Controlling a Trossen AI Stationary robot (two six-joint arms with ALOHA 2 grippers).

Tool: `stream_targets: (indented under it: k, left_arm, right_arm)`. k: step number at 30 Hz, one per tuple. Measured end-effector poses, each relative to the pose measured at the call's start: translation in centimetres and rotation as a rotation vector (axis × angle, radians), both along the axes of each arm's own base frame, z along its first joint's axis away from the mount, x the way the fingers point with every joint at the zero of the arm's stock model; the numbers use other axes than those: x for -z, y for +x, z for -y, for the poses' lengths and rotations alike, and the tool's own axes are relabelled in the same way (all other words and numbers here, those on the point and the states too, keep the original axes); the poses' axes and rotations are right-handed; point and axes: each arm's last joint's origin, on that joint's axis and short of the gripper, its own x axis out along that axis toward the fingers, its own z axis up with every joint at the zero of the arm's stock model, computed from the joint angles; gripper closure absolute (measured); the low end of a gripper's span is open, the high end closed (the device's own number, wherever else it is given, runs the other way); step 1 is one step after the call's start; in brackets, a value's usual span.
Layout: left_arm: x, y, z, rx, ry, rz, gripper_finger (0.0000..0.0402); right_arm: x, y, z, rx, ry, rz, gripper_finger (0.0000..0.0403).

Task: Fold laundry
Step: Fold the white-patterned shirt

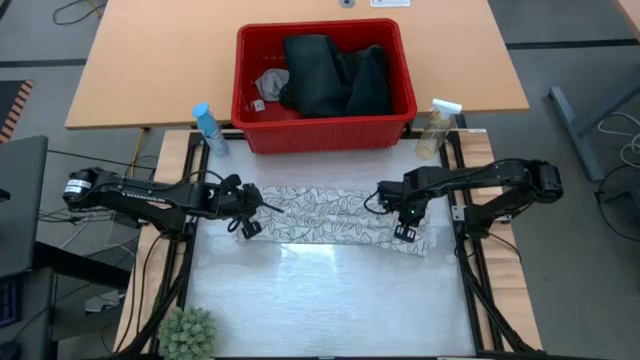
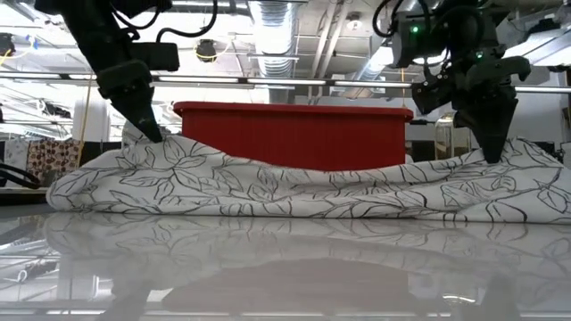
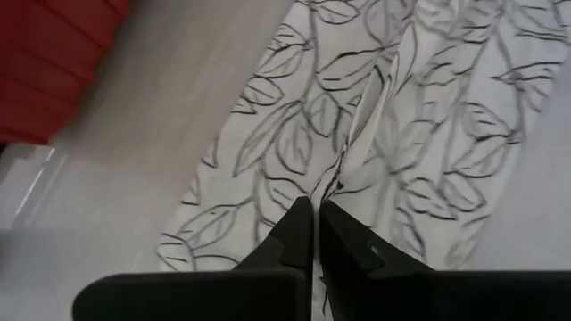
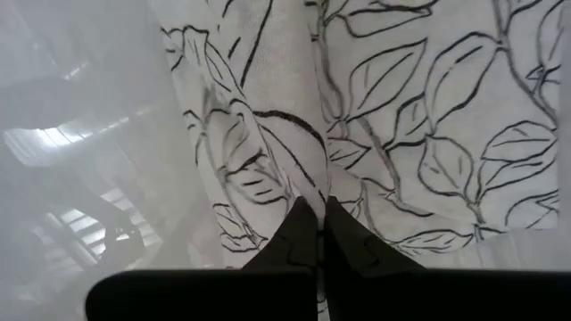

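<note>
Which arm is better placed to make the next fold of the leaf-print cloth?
Neither alone, probably: the left gripper pinches the cloth at its left end and the right gripper at its right end, so both seem equally ready.

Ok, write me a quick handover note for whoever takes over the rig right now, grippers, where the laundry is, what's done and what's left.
Left gripper: shut on the leaf-print cloth, pinching a fold at its left end.
Right gripper: shut on the same cloth near its right end.
The cloth lies stretched in a long band across the table, in front of the red basket, already doubled lengthwise by the look of it.
The dark jeans and a small grey cloth are in the basket, unfolded.
Left to do: finish folding the leaf-print cloth, then take out and fold the other two.
</note>
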Motion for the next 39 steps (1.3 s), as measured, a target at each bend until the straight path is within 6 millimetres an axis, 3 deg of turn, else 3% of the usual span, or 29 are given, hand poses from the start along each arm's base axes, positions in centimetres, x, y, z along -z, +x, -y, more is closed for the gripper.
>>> stream_targets:
  k: [12, 24, 33, 39]
  left_arm:
    - [-0.5, 0.5, -2.7, -0.028, 0.016, 0.058, 0.0401]
    - [1.0, 0.3, -3.8, -0.075, 0.001, 0.080, 0.0400]
    - [2.5, -0.2, -3.8, -0.067, -0.020, 0.048, 0.0346]
    - [2.2, 0.0, -4.0, -0.071, 0.061, 0.040, 0.0304]
  right_arm:
    - [0.0, -0.3, 2.0, -0.022, -0.002, 0.017, 0.0373]
    - [0.3, -0.6, 3.1, -0.030, 0.024, 0.038, 0.0319]
    - [2.7, -2.1, 3.7, -0.014, 0.046, -0.038, 0.0250]
    - [2.7, -1.3, 4.1, -0.024, 0.017, 0.045, 0.0225]
